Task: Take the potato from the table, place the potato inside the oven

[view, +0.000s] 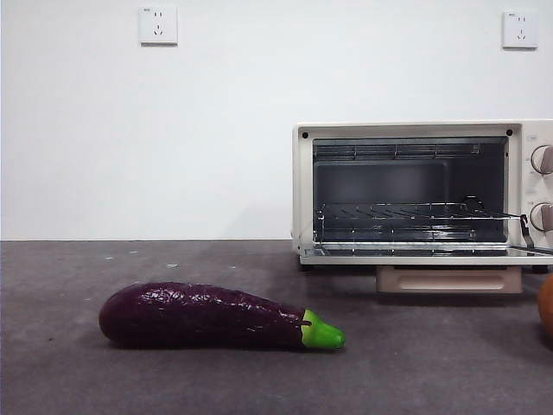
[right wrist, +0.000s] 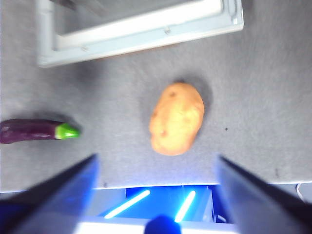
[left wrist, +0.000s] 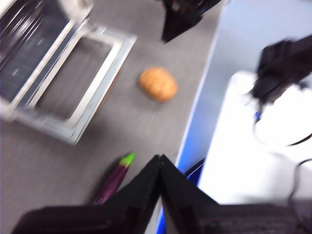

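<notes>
potato: the potato (right wrist: 176,118) is a smooth, orange-brown oval with a few small dark specks, a little longer than it is wide. it lies on the table (right wrist: 253,97), touched by nothing. in the front view only a sliver of it shows, at the 3 o'clock edge (view: 547,304).
place: it sits in front of the oven (view: 415,190), just beyond the lowered door (right wrist: 141,29), with bare table between them. the eggplant (view: 216,316) lies well apart from it, green stem end turned toward the potato.
oven: cream-white, door folded down flat, wire rack (view: 406,212) showing inside, two knobs at its 3 o'clock side.
right gripper: the right gripper (right wrist: 156,168) hangs above the potato, jaws spread wide apart, blurred, holding nothing.
left gripper: the left gripper (left wrist: 160,163) is high over the table edge, jaws pressed together to a point, empty. the potato (left wrist: 158,84) lies far past its tip.
table: dark grey and rough.
</notes>
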You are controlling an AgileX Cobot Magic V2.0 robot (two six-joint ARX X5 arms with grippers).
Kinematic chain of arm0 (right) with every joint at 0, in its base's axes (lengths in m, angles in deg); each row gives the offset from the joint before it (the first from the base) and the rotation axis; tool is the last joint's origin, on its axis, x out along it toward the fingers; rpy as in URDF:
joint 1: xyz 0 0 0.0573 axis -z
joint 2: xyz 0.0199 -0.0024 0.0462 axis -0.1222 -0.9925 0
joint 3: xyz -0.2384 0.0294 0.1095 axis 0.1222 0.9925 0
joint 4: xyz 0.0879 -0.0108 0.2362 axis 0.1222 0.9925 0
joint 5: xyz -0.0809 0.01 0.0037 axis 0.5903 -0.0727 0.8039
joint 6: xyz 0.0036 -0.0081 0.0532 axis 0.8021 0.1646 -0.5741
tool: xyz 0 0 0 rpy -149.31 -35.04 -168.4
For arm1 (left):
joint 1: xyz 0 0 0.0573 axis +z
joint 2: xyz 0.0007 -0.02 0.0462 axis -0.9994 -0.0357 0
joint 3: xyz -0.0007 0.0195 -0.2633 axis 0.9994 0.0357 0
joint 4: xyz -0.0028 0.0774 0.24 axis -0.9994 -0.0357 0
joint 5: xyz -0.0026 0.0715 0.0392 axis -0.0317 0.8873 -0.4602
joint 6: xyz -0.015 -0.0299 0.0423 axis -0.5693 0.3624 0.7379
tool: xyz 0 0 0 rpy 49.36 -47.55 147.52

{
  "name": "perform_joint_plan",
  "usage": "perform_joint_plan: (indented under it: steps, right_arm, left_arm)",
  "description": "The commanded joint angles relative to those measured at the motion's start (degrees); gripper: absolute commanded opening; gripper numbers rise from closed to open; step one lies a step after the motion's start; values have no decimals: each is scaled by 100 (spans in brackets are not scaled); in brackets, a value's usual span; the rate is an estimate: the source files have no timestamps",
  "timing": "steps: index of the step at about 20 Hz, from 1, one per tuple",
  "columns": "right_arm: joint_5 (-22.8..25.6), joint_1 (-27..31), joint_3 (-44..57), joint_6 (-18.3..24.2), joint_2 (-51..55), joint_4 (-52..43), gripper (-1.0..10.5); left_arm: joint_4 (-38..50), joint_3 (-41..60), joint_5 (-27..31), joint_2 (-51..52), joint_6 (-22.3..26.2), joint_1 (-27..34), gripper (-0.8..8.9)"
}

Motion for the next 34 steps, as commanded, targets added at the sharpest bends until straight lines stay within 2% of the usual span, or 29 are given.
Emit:
perform_joint_plan:
  steps: [1, 3, 5, 9, 11, 15, 18, 24, 25, 29, 32, 34]
  right_arm:
    - [39, -155, 407, -409, -15, -424, 572]
    - [42, -356, 807, -721, -20, -929, 572]
    - [249, -560, 1154, -1045, -22, -1333, 573]
    - [1023, -1016, 1390, -1355, -348, -1569, 574]
    - [1401, -1250, 1399, -1578, -654, -1707, 629]
    - [1499, -1600, 1399, -1729, -1504, -2212, 644]
    - [1851, -1836, 1399, -1943, -2076, -2396, 644]
    - [1878, -1895, 1401, -2046, -2452, -2538, 624]
    - [1880, -1893, 1403, -2044, -2470, -2535, 609]
    - [1818, -1895, 1403, -2039, -2483, -2433, 229]
    - [1816, -1895, 1403, -2074, -2483, -2389, 154]
    - [1808, -1895, 1403, -2074, -2483, -2385, 148]
  left_arm:
    - [4, 656, 542, 450, -162, -4, -5]
    - [4, 1189, 925, 892, -339, -2, -5]
    - [4, 1596, 1099, 1353, -520, -2, -5]
    - [4, 1838, 1093, 2197, -844, -2, -5]
    - [4, 1838, 1093, 2570, -992, -2, -5]
    - [4, 1838, 1093, 3239, -1237, -2, -5]
    - [4, 1838, 1088, 3652, -1366, -2, -5]
    - [4, 1838, 1067, 4050, -1436, -2, -5]
    - [4, 1838, 1067, 4059, -1436, -2, -5]
    - [4, 1838, 1069, 4057, -1432, -2, -5]
    - [4, 1838, 1067, 4057, -1434, -2, -5]
    - [4, 1838, 1067, 4057, -1434, -2, -5]
